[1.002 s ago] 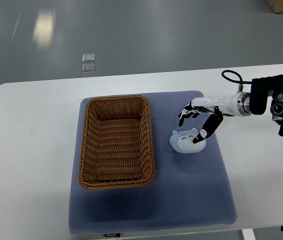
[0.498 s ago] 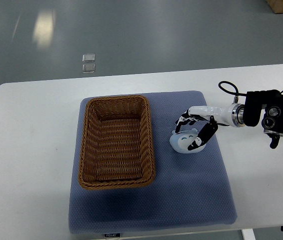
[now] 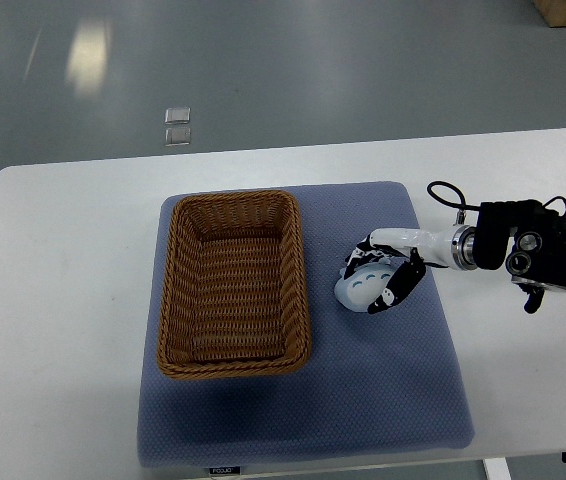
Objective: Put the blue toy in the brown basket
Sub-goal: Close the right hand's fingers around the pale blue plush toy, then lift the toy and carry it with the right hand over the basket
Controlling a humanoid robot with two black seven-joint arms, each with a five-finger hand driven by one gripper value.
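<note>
A pale blue toy (image 3: 356, 289) lies on the blue-grey mat (image 3: 383, 390), just right of the brown wicker basket (image 3: 231, 282). My right hand (image 3: 376, 274) reaches in from the right edge and sits on the toy, its black-tipped fingers (image 3: 396, 289) curled around the toy's top and right side. The toy rests on the mat. The basket holds nothing. My left arm is out of view.
The mat lies on a white table (image 3: 63, 300). My right forearm and its black wrist unit (image 3: 533, 255) lie over the table's right side, with a cable loop (image 3: 443, 192) above. Two small clear squares (image 3: 177, 125) lie on the floor beyond the table.
My right hand has moved left and down onto the toy and its fingers have closed around it. The toy has shifted slightly left toward the basket.
</note>
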